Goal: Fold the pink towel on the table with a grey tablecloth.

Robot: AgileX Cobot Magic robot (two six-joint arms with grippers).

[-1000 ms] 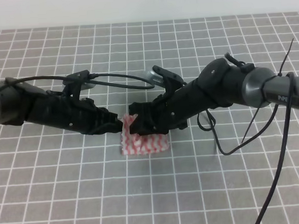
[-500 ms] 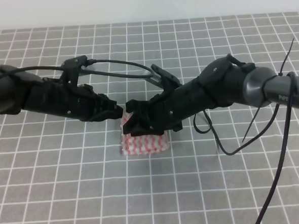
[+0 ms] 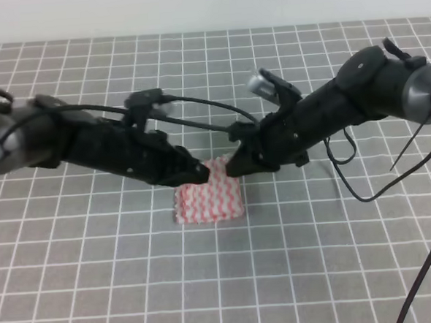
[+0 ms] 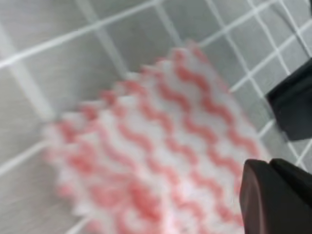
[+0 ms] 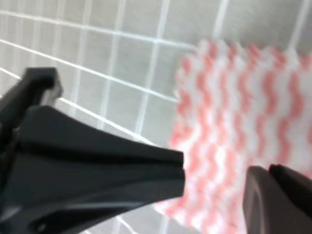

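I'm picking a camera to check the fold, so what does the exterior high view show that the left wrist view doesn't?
Only the exterior high view shows much of both arms: the left end effector at the pink towel's far left corner, the right end effector at its far right corner, cables, and the wide spread of the table with a grey tablecloth.

Only the left wrist view shows the towel's wavy stripes and jagged edges close up, though blurred.

Both show the towel lying flat on the gridded cloth, small and compact.
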